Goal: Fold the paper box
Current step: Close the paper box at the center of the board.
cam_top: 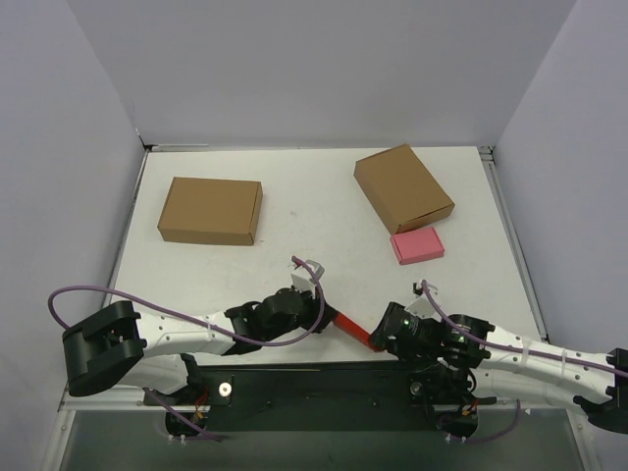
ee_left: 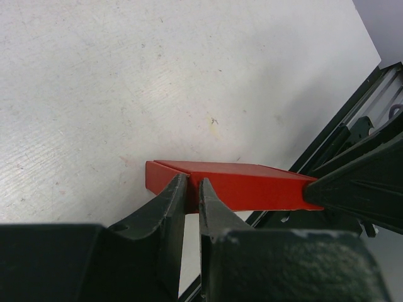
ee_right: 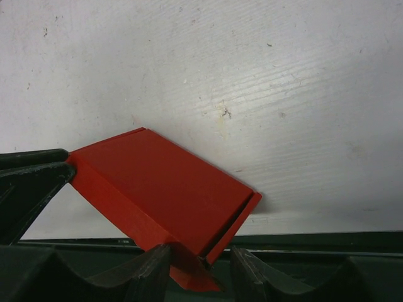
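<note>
The paper box [cam_top: 351, 327] is a small, flat, bright red closed box held just above the table's near edge, between my two grippers. My left gripper [cam_top: 329, 316] grips its left end. In the left wrist view the fingers [ee_left: 170, 201] are nearly together, pinching a thin edge of the box [ee_left: 252, 185], with the gripper [ee_left: 192, 182] at the box's near face. My right gripper [cam_top: 378, 339] is at the other end. In the right wrist view its jaws [ee_right: 200, 255] stand apart around a corner flap of the box [ee_right: 164, 189], and only the left finger [ee_right: 154, 264] touches it.
Two brown cardboard boxes lie further back, one at the left [cam_top: 210, 210] and one at the right [cam_top: 403, 187]. A small pink box [cam_top: 417, 245] lies in front of the right one. The black mounting rail [cam_top: 324, 378] runs along the table's near edge.
</note>
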Controlling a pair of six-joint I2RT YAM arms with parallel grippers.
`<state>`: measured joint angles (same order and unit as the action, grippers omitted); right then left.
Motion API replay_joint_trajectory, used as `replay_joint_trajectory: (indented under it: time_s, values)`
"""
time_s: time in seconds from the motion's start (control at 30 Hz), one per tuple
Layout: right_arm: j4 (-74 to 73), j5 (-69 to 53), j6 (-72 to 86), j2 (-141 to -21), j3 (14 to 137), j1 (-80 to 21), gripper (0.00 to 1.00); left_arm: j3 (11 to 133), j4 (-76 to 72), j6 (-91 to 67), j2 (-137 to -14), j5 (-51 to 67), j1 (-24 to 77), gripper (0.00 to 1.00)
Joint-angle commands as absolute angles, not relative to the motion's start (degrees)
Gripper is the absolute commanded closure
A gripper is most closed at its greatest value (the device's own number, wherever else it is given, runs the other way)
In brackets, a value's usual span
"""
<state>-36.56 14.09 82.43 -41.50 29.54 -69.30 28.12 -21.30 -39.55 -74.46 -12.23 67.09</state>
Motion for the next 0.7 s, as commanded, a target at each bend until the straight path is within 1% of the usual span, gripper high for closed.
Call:
replay_joint_trajectory:
  time_s: [0.0,0.1,0.13,0.23,0.4,0.5,0.53,0.6,0.63,0.67]
  values:
    - [-34.99,12.13,81.65,-43.94,29.09,-68.38,0.59,27.16,-13.18,-37.35,-74.97,-14.41,67.24,1.0]
    - [-33.14,10.55,80.16,-45.79,28.74,-67.68,0.65,26.81,-13.8,-37.35,-75.14,-14.07,67.15,1.0]
    - [-32.79,10.55,79.46,-46.23,28.74,-67.33,0.7,26.63,-14.23,-37.35,-75.23,-13.89,67.06,1.0]
    - [-31.47,10.28,78.31,-48.16,28.83,-66.97,0.76,25.32,-16.17,-37.35,-75.5,-13.45,66.97,1.0]
    - [-29.98,10.28,74.89,-52.29,31.37,-67.06,0.77,21.01,-21.7,-35.25,-75.93,-13.71,66.62,1.0]
    - [-29.36,10.37,72.43,-55.1,33.47,-67.06,0.73,19.6,-24.87,-31.56,-77.25,-13.88,66.18,1.0]
    - [-29.44,10.37,71.81,-55.89,34.18,-67.06,0.65,19.69,-25.48,-29.29,-77.78,-13.89,66.09,1.0]
    - [-29.97,10.89,69.97,-57.3,35.59,-67.06,0.54,19.77,-27.07,-27.08,-79.79,-14.06,65.57,1.0]
    - [-30.32,11.25,69.35,-57.83,36.9,-67.06,0.45,20.12,-27.16,-25.24,-80.41,-13.89,65.22,0.97]
    - [-30.67,11.95,68.74,-57.92,37.7,-67.06,0.42,20.39,-27.07,-24.44,-81.2,-13.8,64.26,0.93]
